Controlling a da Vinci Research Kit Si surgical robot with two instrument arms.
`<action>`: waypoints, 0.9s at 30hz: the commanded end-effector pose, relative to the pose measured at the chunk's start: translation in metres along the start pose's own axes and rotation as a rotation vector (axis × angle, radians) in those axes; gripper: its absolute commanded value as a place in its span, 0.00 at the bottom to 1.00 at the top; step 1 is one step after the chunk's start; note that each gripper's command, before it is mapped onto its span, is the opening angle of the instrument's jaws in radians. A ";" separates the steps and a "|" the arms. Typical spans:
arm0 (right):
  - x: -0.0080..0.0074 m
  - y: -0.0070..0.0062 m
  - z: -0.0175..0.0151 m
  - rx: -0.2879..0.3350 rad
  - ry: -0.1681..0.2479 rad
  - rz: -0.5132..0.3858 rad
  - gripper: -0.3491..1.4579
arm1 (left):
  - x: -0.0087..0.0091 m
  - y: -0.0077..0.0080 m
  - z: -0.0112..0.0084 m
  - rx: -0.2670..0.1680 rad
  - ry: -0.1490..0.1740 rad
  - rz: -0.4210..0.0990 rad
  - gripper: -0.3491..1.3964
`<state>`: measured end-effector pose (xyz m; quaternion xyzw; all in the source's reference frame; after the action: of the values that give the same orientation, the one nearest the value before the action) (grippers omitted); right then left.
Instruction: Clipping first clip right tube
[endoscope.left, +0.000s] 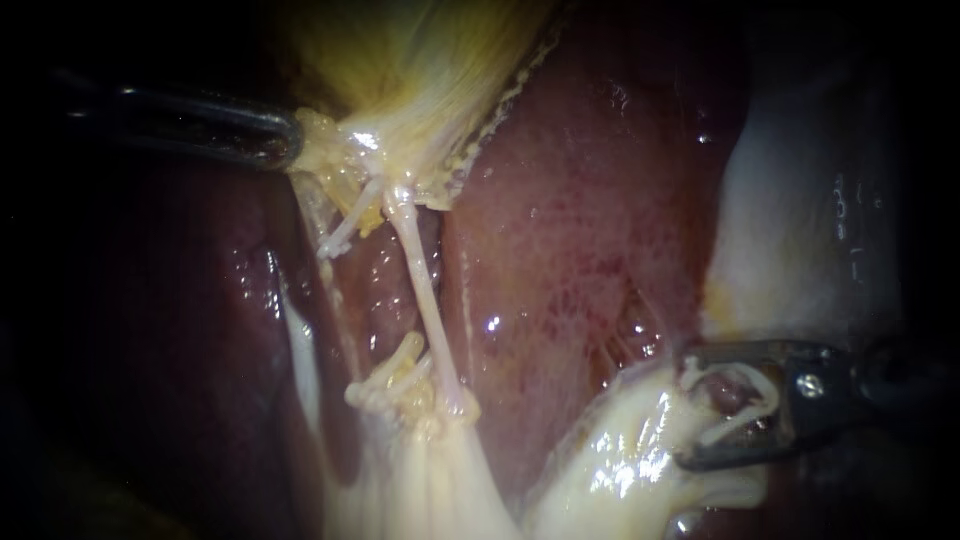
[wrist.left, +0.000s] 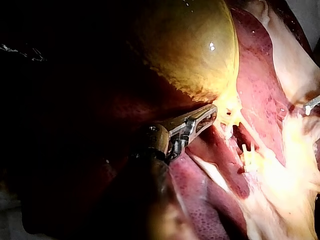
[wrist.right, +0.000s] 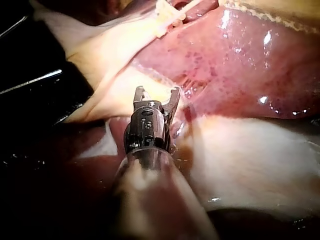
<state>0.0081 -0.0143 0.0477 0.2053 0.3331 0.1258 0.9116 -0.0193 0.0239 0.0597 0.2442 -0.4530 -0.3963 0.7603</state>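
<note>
Currently left tool (endoscope.left: 285, 140) pinching gallbladder (endoscope.left: 420, 60) edge; right tool (endoscope.left: 690, 410) spread, well apart from tubes (endoscope.left: 425, 300).

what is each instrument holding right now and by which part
The left instrument grips the gallbladder at its narrow pale end by the tubes; the right instrument is open, holding an open white clip.

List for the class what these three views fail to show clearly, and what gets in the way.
1. Endoscope view: darkness swallows the shaft of the left instrument.
2. Endoscope view: the lower end of the right tube is buried in pale clumped tissue.
3. Endoscope view: the upper edge cuts off the gallbladder.
</note>
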 end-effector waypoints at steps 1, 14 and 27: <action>0.0003 0.0001 0.0003 0.003 0.018 0.011 0.47 | 0.0000 0.0000 0.0000 0.000 0.000 0.000 0.00; 0.0030 0.0013 0.0040 0.051 0.156 0.143 0.47 | 0.0001 0.0000 0.0002 -0.002 -0.001 0.001 0.00; 0.0050 0.0024 0.0075 0.171 0.267 0.328 0.47 | 0.0003 -0.0001 0.0003 -0.003 -0.001 0.001 0.00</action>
<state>0.0169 -0.0125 0.0516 0.3212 0.4250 0.2732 0.8010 -0.0195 0.0236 0.0599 0.2425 -0.4530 -0.3966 0.7608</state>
